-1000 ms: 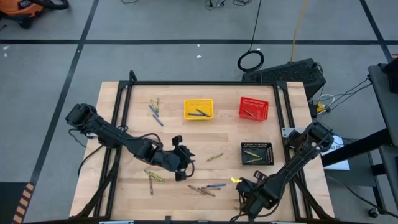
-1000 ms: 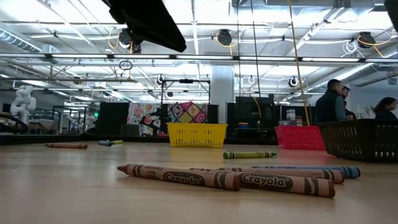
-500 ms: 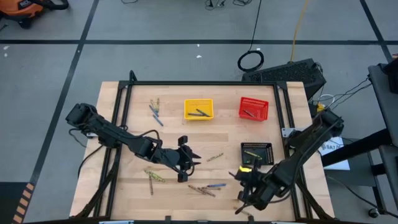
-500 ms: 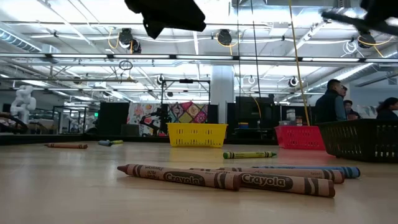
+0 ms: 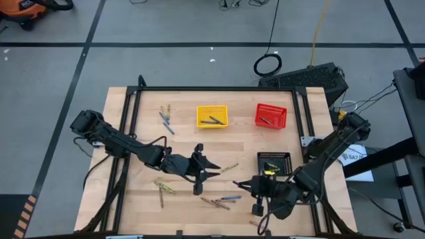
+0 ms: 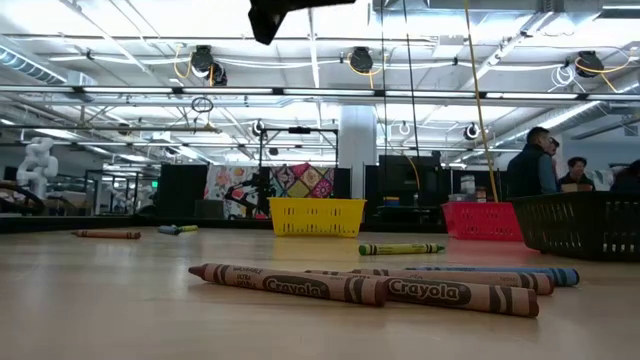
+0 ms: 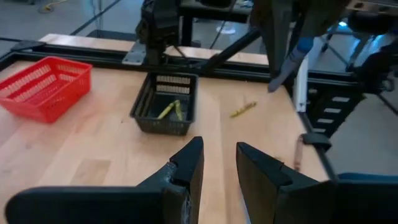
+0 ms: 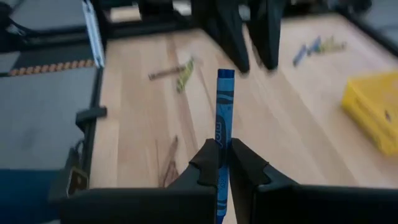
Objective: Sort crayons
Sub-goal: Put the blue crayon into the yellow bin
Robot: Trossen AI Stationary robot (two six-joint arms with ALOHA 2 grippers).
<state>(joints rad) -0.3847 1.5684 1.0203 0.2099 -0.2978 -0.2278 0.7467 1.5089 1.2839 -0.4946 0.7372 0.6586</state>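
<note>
High view: three baskets (image 5: 212,116), one blue crayon (image 8: 222,134) gripped.

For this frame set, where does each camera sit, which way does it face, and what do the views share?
High: overhead, straight down on table; both arms, left gripper, right gripper.
Low: tabletop height, level across brown crayons toward the room; an arm's dark part above.
Left wrist: past its open fingers toward black basket.
Right wrist: its fingers shut on blue crayon.
Shared: yellow basket in the high, low and right wrist views.
</note>
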